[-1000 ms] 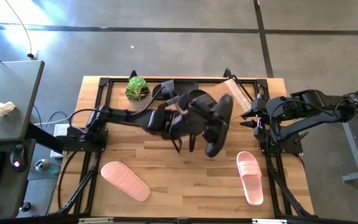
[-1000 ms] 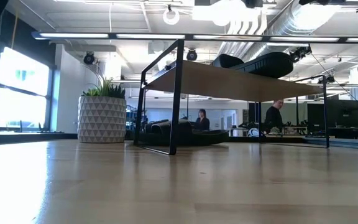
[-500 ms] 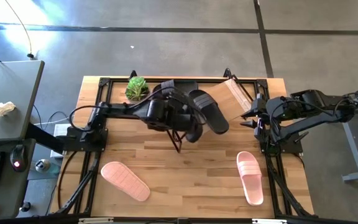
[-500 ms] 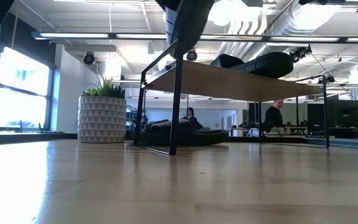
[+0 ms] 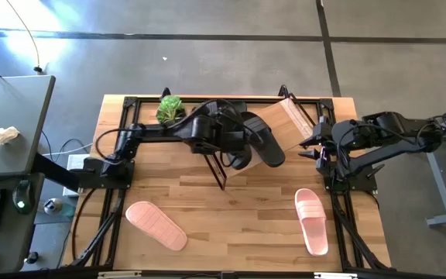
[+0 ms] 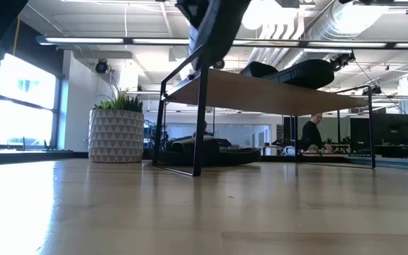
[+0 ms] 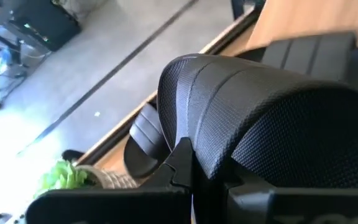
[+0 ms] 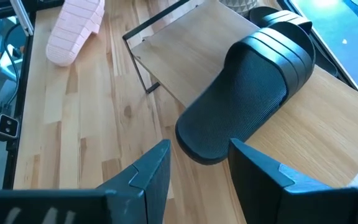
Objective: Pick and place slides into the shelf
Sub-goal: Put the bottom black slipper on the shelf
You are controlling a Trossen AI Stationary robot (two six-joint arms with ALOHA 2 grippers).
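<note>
Wood table w/ shelf at the far edge. Left gripper is clamped shut on a black slide, held over the shelf's near-left corner. Another black slide lies on the shelf board. Right gripper sits parked at the table's right edge, fingers apart, empty. Two pink slides on the table, well apart.

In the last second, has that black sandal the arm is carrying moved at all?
Yes. Seen from above, the black slide in the left gripper has moved away from the table's front edge, onto the shelf, nearer the plant.
</note>
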